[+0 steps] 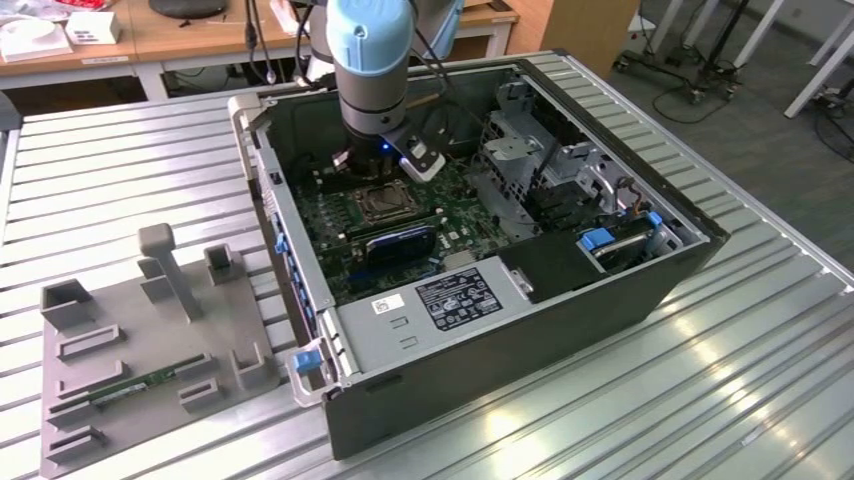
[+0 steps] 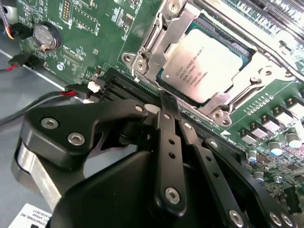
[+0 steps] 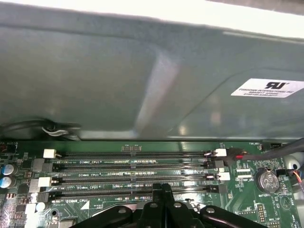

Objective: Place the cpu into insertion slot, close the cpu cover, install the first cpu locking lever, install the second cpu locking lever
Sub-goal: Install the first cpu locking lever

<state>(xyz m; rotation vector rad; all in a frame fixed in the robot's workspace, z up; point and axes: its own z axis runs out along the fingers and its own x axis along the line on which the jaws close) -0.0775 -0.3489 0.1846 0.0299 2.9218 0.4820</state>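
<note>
Your arm reaches down into the open computer case (image 1: 534, 300), which lies on its side on the slatted metal table (image 1: 747, 380). The gripper (image 2: 164, 102) hangs just over the green motherboard (image 2: 90, 23), right beside the CPU socket and over the bank of black memory slots (image 3: 133, 178).

Jaws look clenched: in the second wrist view the black fingers (image 2: 167, 142) come together into one narrow tip with nothing between them. The tip sits at the edge of the socket frame, on the memory-slot side; you can't tell if it actually touches the frame.

The cpu (image 2: 202, 66) is already seated in the insertion slot (image 2: 247, 50), silvery top up and flat. The cpu cover (image 2: 166, 40) lies down around the chip, its square cut-out framing the metal top. Whether the locking levers are latched can't be told.

In the exterior view the socket (image 1: 378, 203) shows as a small dark square just below the arm's tool. A blue-sleeved heat sink duct or bracket (image 1: 400, 243) sits just beside it, nearer the power supply (image 1: 441, 300).

A coin cell battery (image 2: 46, 35) sits on the board near red and black cables (image 2: 28, 59). In the first wrist view you see four memory slots running parallel, white latches at the ends, with the grey case wall (image 3: 142, 71) behind them.

On the exterior view's left, a grey fixture tray (image 1: 134, 350) rests on the table, well apart from the case, with a green memory stick (image 1: 140, 385) lying in it.
</note>
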